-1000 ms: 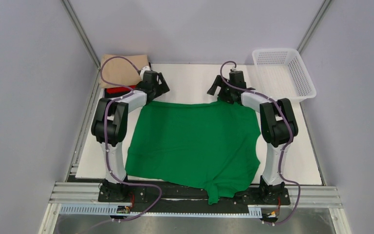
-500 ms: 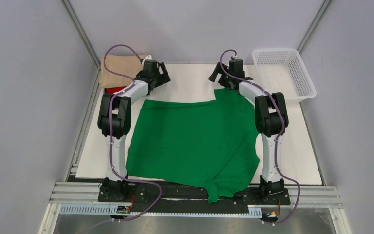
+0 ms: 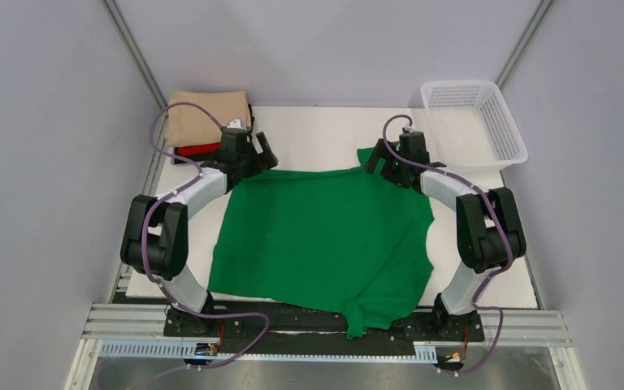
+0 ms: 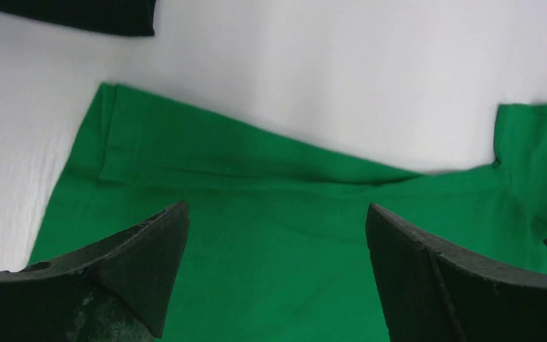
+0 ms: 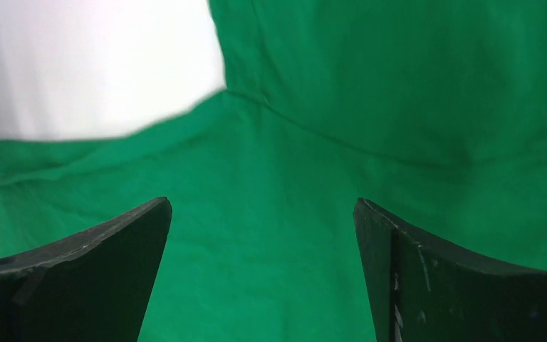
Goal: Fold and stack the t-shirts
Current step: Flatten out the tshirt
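Note:
The bright green t-shirt [image 3: 325, 236] lies spread flat on the white table, with one part hanging over the near edge. My left gripper [image 3: 262, 159] is open and empty above the shirt's far left corner. In the left wrist view the green cloth [image 4: 271, 214] lies below the left gripper [image 4: 278, 235]. My right gripper [image 3: 379, 161] is open and empty above the far right sleeve. In the right wrist view the right gripper [image 5: 263, 228] hangs over the green cloth [image 5: 370, 85]. A folded beige t-shirt [image 3: 207, 118] lies on a red t-shirt [image 3: 199, 149] at the back left. A strip of black cloth [image 4: 78, 13] shows in the left wrist view.
A white plastic mesh basket [image 3: 471, 122] stands at the back right corner. Grey walls close in the white table [image 3: 317, 130] on three sides. A metal rail [image 3: 325, 325] runs along the near edge by the arm bases.
Both grippers went a little toward the back, then came back toward the near side. The shirt's far right sleeve now lies stretched toward the back.

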